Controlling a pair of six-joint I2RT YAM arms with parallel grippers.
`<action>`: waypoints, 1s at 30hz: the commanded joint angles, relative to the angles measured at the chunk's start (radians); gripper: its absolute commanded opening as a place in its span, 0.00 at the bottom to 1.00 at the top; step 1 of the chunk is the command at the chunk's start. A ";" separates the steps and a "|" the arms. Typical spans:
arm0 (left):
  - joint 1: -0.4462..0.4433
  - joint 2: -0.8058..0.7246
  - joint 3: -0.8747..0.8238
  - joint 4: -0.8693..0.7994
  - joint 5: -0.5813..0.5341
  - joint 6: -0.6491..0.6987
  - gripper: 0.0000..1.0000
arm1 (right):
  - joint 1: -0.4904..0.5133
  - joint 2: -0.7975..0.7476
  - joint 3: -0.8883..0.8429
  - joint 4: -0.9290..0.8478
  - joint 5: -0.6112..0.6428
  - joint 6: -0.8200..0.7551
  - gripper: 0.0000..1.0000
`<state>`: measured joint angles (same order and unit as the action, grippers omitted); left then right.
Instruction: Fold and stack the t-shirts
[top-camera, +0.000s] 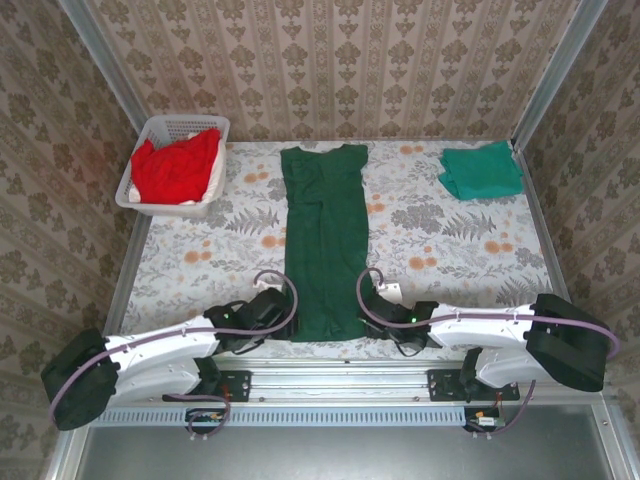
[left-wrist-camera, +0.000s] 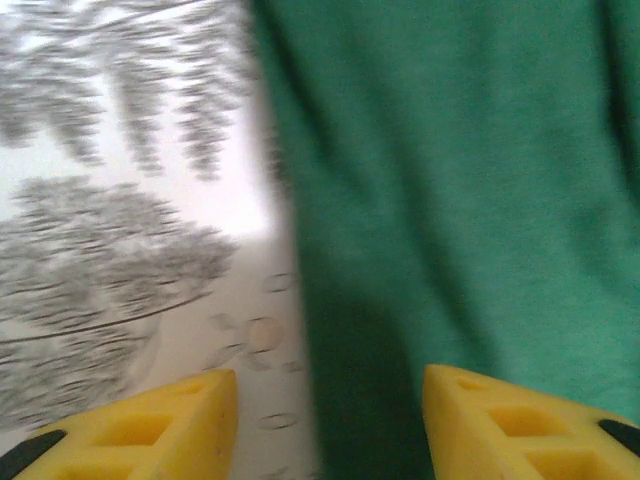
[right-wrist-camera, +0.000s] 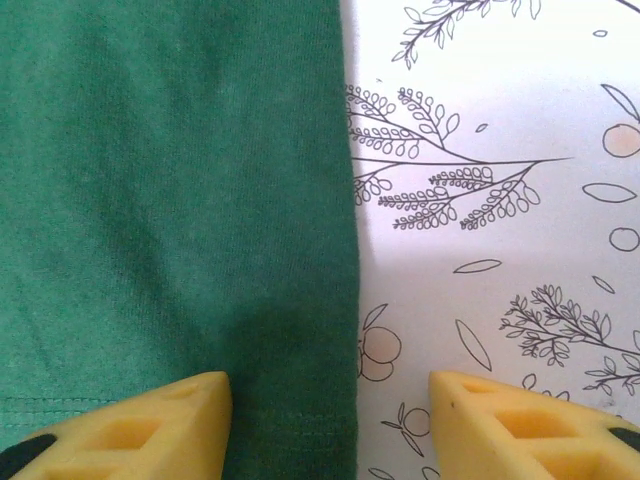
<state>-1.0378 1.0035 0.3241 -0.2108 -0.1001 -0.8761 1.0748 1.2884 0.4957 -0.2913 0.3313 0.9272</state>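
Observation:
A dark forest-green t-shirt lies folded into a long strip down the middle of the table. My left gripper sits at its near left corner. In the left wrist view the left gripper is open, its yellow fingers straddling the shirt's left edge. My right gripper is at the near right corner. The right wrist view has this gripper open astride the hem and right edge of the green cloth. A teal-green t-shirt lies folded at the back right. Red t-shirts are heaped in the basket.
The white slotted basket stands at the back left corner. A floral cloth covers the table, bare on both sides of the green strip. Patterned walls close in the back and sides. A metal rail runs along the near edge.

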 joint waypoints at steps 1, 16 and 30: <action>-0.028 -0.039 -0.016 0.182 0.101 -0.041 0.52 | 0.033 0.018 0.020 0.179 -0.105 0.034 0.54; -0.031 -0.005 -0.026 0.048 0.061 -0.044 0.65 | 0.065 0.082 0.046 0.175 -0.091 0.066 0.54; -0.056 0.020 0.003 -0.089 0.049 -0.020 0.59 | 0.080 0.012 -0.025 0.174 -0.032 0.111 0.31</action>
<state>-1.0729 1.0012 0.3065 -0.1631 -0.0345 -0.9047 1.1477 1.3216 0.4793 -0.1043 0.2638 1.0260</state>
